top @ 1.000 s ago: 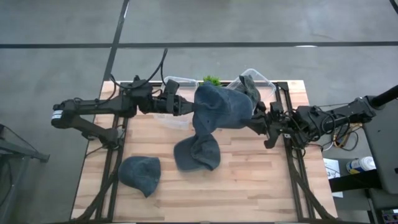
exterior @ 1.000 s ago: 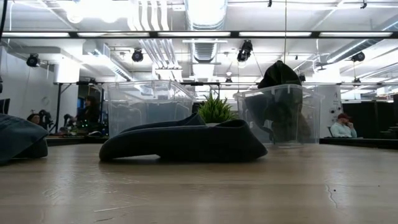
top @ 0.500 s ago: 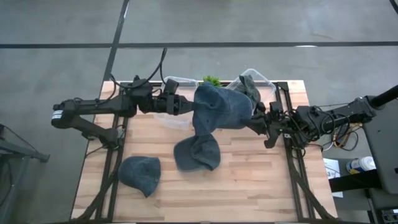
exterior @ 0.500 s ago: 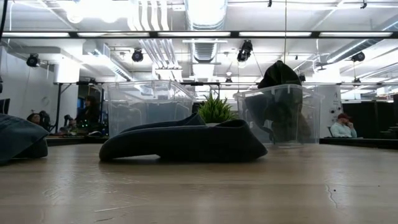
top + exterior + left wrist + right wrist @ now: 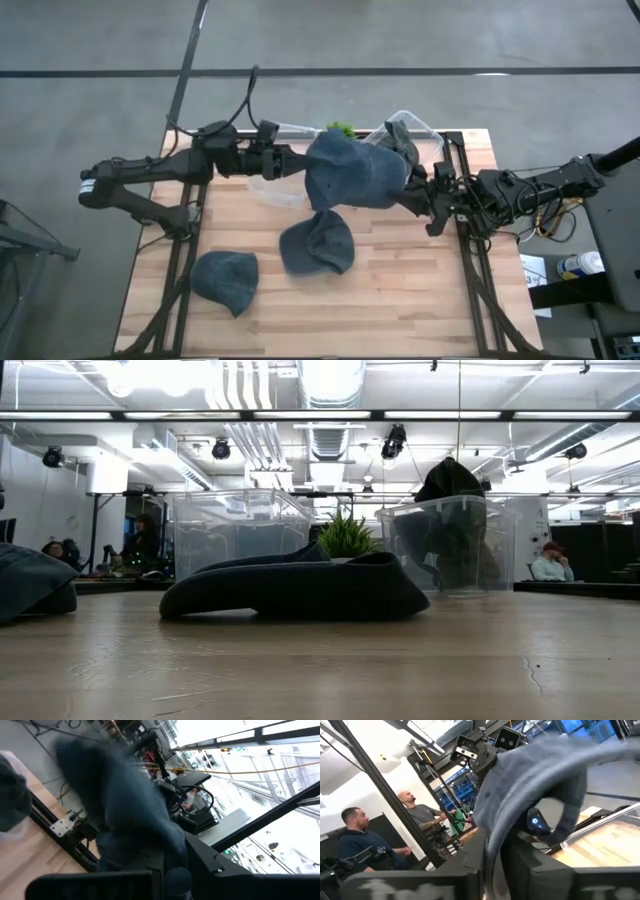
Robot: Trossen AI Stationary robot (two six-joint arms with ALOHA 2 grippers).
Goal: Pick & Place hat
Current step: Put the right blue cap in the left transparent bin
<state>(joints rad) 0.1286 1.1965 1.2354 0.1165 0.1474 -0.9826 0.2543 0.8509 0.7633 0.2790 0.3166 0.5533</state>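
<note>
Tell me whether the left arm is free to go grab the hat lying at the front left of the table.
Probably not yet. The left gripper and right gripper both hold the lifted hat stretched between them. The front-left hat itself lies uncovered, nothing on it.

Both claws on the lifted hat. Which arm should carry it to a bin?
Left, probably. The right claw grips the hat beside the right bin, which already holds a hat. The left claw grips its other edge over the left bin, so that arm could.
</note>
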